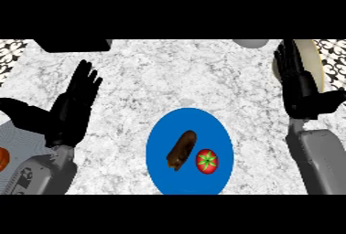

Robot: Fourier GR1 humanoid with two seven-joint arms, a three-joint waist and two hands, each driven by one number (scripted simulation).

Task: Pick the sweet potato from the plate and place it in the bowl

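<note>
Lower centre of the frame: a blue plate, flat, smooth and glossy-looking, carries the sweet potato and, just beside it on the right, a red tomato with a green star-shaped calyx. The sweet potato is dark brown, elongated, tapered at both ends and rough-skinned, lying on a slant. It has not been lifted.

Left of the frame: the left hand, black, fingers straight and raised, holding nothing, resting apart from the plate. An orange object shows at the left edge; too little is visible to identify it.

Right of the frame: the right hand, also black, fingers extended, empty, well apart from the plate.

Upper right, behind the right hand: a pale cream rounded rim, probably the bowl, largely hidden by that hand. A dark object sits at the upper left and a grey one at the top edge; neither is identifiable. The counter is grey-white speckled stone.

Risks, as judged:
- Fingers closing on the sweet potato may nudge or catch the tomato, given their closeness
- The tapered, uneven body may roll or pivot if taken near one end
- The smooth plate may slide under a sideways push
- The bowl's position is partly obscured, so placement may land on its rim
</note>
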